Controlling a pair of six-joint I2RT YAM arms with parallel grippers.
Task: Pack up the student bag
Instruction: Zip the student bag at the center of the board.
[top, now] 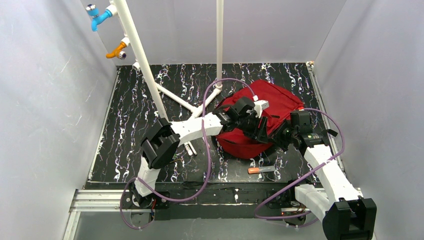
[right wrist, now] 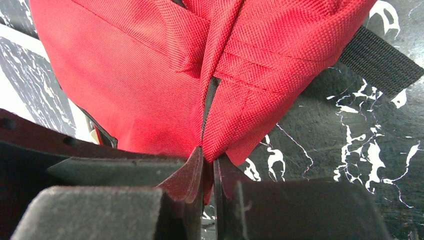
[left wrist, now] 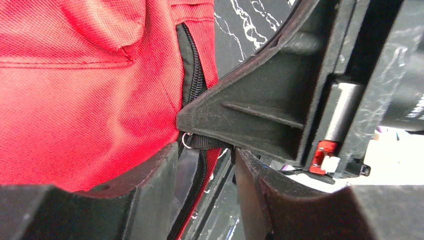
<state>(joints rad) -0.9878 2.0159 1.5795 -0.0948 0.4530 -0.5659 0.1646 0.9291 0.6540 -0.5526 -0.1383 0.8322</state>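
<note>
The student bag (top: 272,100), dark red fabric, lies on the black marbled table at centre right. My left gripper (top: 254,126) hovers over its near side. In the left wrist view its jaws (left wrist: 205,153) stand open around the black zip (left wrist: 192,82), and the zip pull's ring and black tab (left wrist: 200,141) sit just beyond the fingertips, not pinched. My right gripper (top: 281,134) is at the bag's near right edge. In the right wrist view it (right wrist: 209,161) is shut on a fold of the bag's red fabric (right wrist: 150,85) at the zip's end.
A pen with an orange cap (top: 261,170) lies on the table in front of the bag. A small white and black object (top: 190,148) lies beside the left arm. A white pipe frame (top: 145,65) with blue and orange taps stands at the back left. A black strap (right wrist: 382,57) trails from the bag.
</note>
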